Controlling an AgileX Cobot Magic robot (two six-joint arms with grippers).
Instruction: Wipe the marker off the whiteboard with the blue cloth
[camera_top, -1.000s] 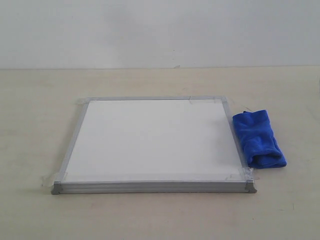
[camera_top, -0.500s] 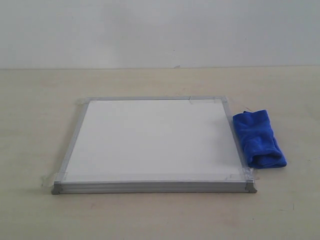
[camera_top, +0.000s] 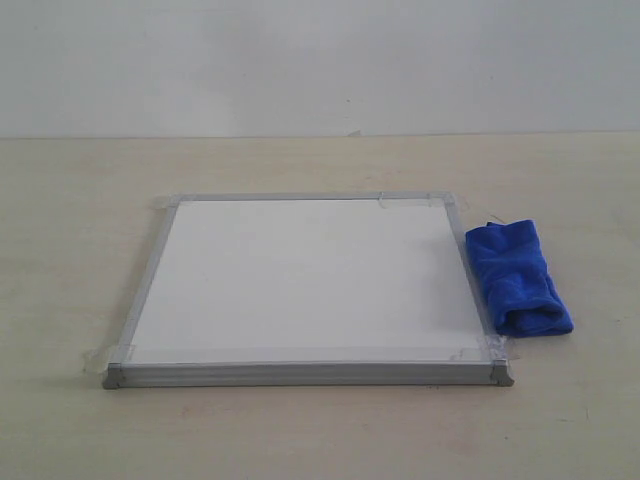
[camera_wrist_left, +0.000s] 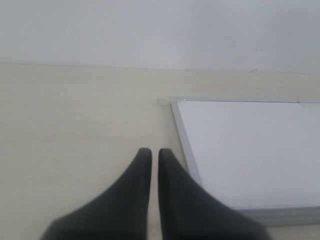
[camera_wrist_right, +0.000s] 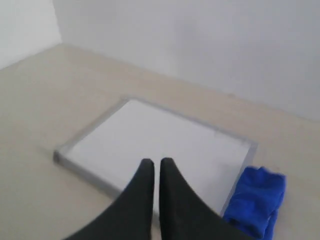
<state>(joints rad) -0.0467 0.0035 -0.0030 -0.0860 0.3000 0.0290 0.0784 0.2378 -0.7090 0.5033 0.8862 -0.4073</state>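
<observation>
The whiteboard (camera_top: 310, 285) lies flat on the table, silver-framed with clear tape at its corners, and its white face shows no red marker line in any view. The blue cloth (camera_top: 517, 277) rests bunched on the table against the board's right edge; it also shows in the right wrist view (camera_wrist_right: 256, 200). Neither arm appears in the exterior view. My left gripper (camera_wrist_left: 151, 152) is shut and empty, held above the bare table beside the board's left frame (camera_wrist_left: 186, 145). My right gripper (camera_wrist_right: 153, 162) is shut and empty, held high in front of the whiteboard (camera_wrist_right: 160, 145).
The pale wooden table (camera_top: 80, 220) runs back to a plain white wall (camera_top: 320, 60). Another wall stands on one side in the right wrist view (camera_wrist_right: 25, 25).
</observation>
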